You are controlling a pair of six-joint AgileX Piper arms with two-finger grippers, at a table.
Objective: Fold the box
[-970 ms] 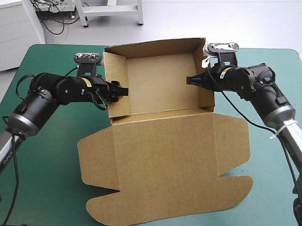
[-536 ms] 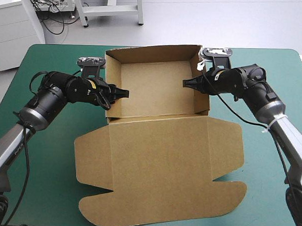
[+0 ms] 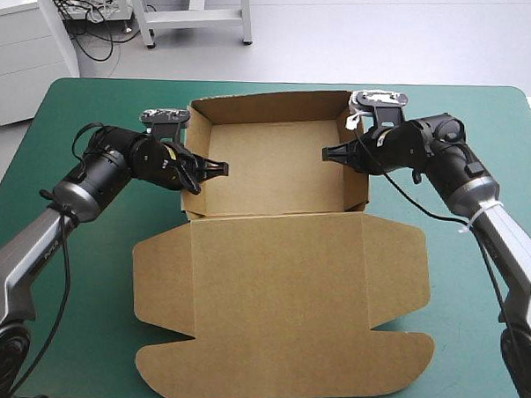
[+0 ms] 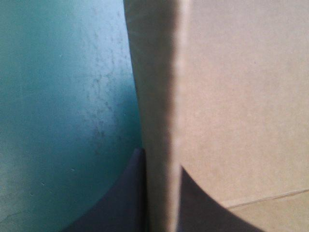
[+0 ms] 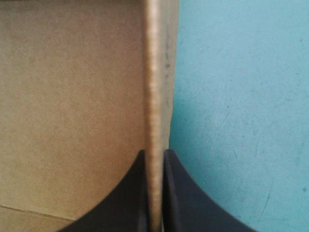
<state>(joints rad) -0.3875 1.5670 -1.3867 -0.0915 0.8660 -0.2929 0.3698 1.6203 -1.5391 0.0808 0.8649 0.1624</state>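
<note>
The brown box (image 3: pixel 276 164) is held up as an open tray over the far middle of the table, walls raised, with its lid (image 3: pixel 279 296) lying flat toward the near edge. My left gripper (image 3: pixel 218 168) reaches over the tray's left wall. In the left wrist view this gripper (image 4: pixel 161 193) is shut on the upright wall (image 4: pixel 159 96), one black finger on each face. My right gripper (image 3: pixel 329 153) sits on the tray's right wall. In the right wrist view that gripper (image 5: pixel 154 188) is shut on the thin wall edge (image 5: pixel 157 72).
The teal-green table cover (image 3: pixel 92 332) shows on both sides of the box. The lid's rounded flaps (image 3: pixel 400 355) reach close to the near edge. Beyond the far edge stand a white cabinet (image 3: pixel 25 47) and a frame with cables.
My left gripper has gone from open to shut on the left wall. Both arms and the tray have shifted slightly, and the left wall stands straighter. The right gripper kept its hold.
</note>
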